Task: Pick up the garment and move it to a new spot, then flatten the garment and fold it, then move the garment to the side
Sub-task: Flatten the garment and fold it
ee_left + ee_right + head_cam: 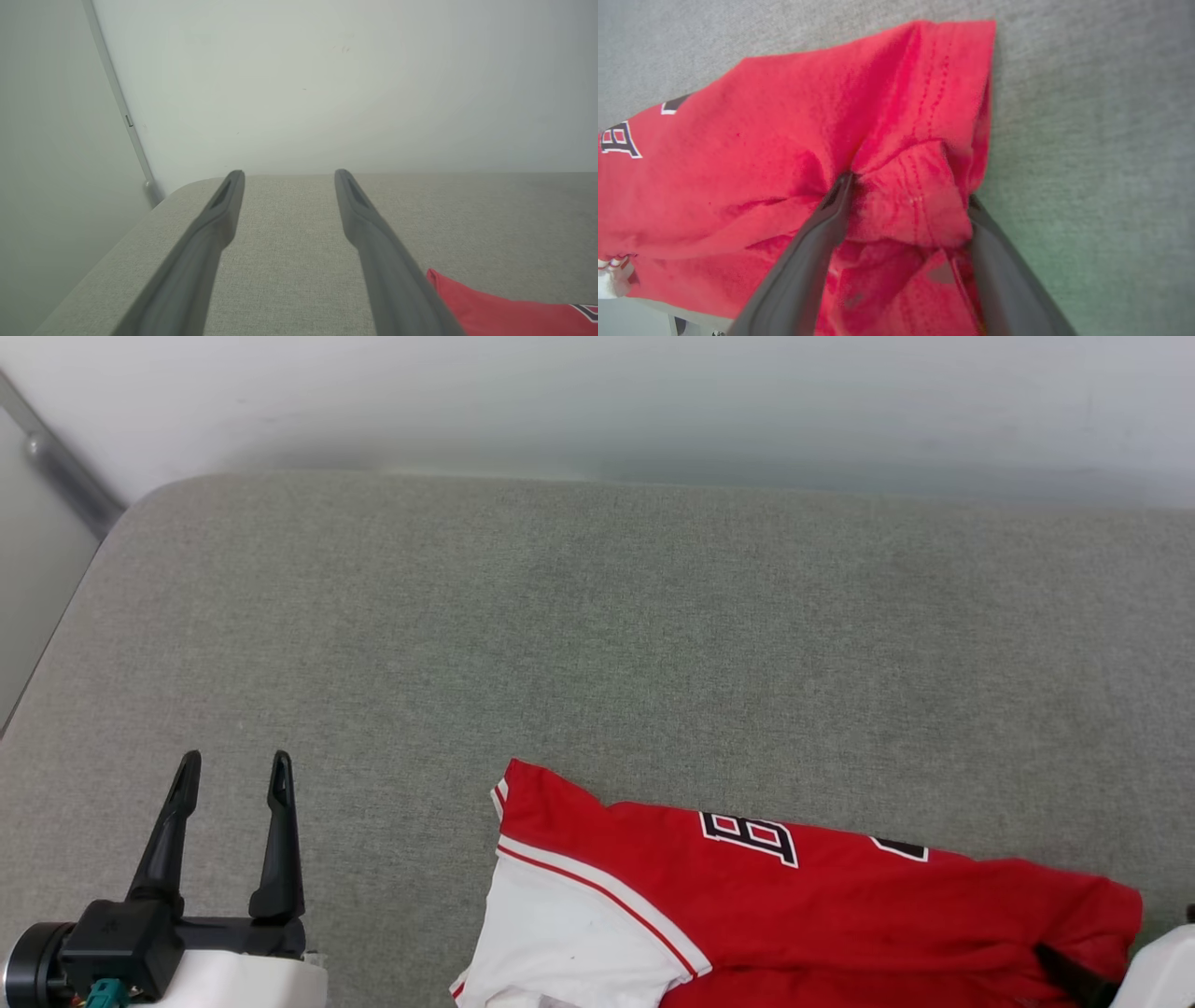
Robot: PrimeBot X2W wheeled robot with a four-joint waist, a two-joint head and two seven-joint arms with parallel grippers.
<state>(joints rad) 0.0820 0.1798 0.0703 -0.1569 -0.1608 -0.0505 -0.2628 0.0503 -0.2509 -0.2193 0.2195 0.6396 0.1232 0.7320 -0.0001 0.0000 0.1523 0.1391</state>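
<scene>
Garment (822,915) at the near edge of the bench (597,644), right of centre in the head view, crumpled rather than flat. Red body across the middle, white sleeve (569,933) with red-and-white striped trim at the left end, black-and-white lettering (750,835) partly in sight along the upper fold. Grey woven bench top beyond it, up to the pale wall (597,401); slanted metal strip (61,467) at the far left corner.

At the lower left of the head view, left tool (235,765): well apart from the garment, fingers spread wide, tips towards the wall, nothing between them. From the left wrist, the same wide gap over grey bench fabric, and a red corner of the garment at the lower right.

At the right end of the garment, right tool (909,191): fingers (817,252) wide apart, astride a bunched fold of red hem with double stitching. Cloth against the inner face of both fingers, puffed up between them rather than pinched flat. Cannot tell whether that fold is off the bench or resting on it. In the head view, one dark finger and a pale forearm (1162,966) at the lower right corner, touching the garment's right end
</scene>
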